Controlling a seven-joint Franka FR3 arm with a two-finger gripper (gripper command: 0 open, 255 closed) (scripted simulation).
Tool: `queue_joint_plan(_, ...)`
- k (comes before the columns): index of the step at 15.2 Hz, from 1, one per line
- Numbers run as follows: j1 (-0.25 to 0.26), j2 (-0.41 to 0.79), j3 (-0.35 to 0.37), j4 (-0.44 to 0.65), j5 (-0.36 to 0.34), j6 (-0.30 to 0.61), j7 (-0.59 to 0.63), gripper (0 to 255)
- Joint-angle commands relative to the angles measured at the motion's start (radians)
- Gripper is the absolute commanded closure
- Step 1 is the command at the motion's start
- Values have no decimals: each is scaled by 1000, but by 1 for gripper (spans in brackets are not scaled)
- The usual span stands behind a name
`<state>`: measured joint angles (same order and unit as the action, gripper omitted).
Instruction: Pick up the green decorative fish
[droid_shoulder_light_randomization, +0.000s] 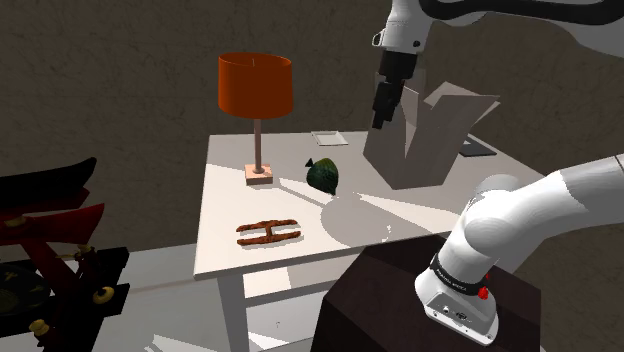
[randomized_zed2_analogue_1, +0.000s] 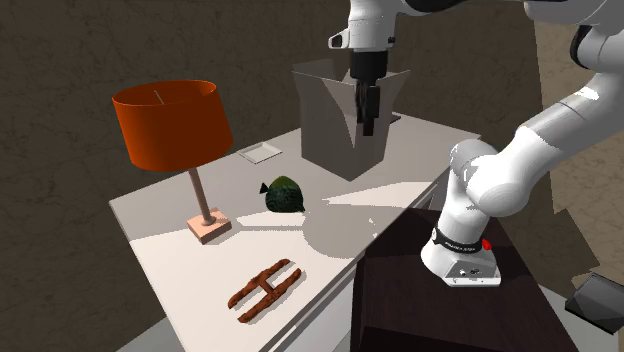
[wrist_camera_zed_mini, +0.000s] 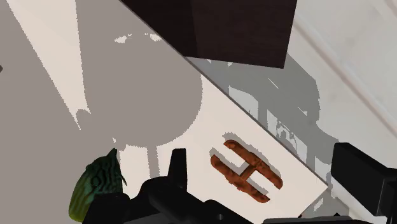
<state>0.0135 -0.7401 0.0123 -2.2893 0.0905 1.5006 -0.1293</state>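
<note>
Jaws: spread wide with only air between them; they touch and hold nothing.
Gripper (droid_shoulder_light_randomization: 381, 118) (randomized_zed2_analogue_1: 366, 120) (wrist_camera_zed_mini: 261, 156): all black and pointing downward, hanging high above the table. In the wrist view its fingers (wrist_camera_zed_mini: 178, 168) stand well apart.
Grey box (droid_shoulder_light_randomization: 432, 140) (randomized_zed2_analogue_1: 335, 125): the nearest thing to the jaws, open at the top with its flaps raised. The gripper hangs in front of it in both outside views. Whether the jaws are over the opening or just beside it cannot be told.
Green fish (droid_shoulder_light_randomization: 322, 176) (randomized_zed2_analogue_1: 284, 195) (wrist_camera_zed_mini: 95, 188): dark green, sitting on the table well below the jaws and apart from them. In the wrist view it lies just outside one finger, not between the two.
Brown H-shaped piece (droid_shoulder_light_randomization: 267, 232) (randomized_zed2_analogue_1: 264, 289) (wrist_camera_zed_mini: 245, 170): flat on the table, farther from the jaws than the fish. In the wrist view it shows through the gap between the fingers, far beneath them.
Lamp (droid_shoulder_light_randomization: 255, 85) (randomized_zed2_analogue_1: 172, 122): orange shade, thin stem and square foot. It stands beyond the fish from the jaws, near the fish but not touching it.
Flat square tray (droid_shoulder_light_randomization: 329, 139) (randomized_zed2_analogue_1: 260, 152): pale, lying on the table near the box.
Table (droid_shoulder_light_randomization: 225, 215) (randomized_zed2_analogue_1: 180, 260) (wrist_camera_zed_mini: 216, 121): white, carrying all of these.
Stand (droid_shoulder_light_randomization: 380, 300) (randomized_zed2_analogue_1: 420, 310) (wrist_camera_zed_mini: 242, 32): a dark block at the table's edge, with the white arm (droid_shoulder_light_randomization: 520, 215) (randomized_zed2_analogue_1: 500, 170) rising from it.
</note>
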Motion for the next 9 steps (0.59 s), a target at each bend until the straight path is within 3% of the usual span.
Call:
queue_joint_plan(1, 0, 0, 0, 0, 0, 0, 0, 0)
queue_joint_plan(9, -11, 74, -3, -193, -89, 321, -87, 0)
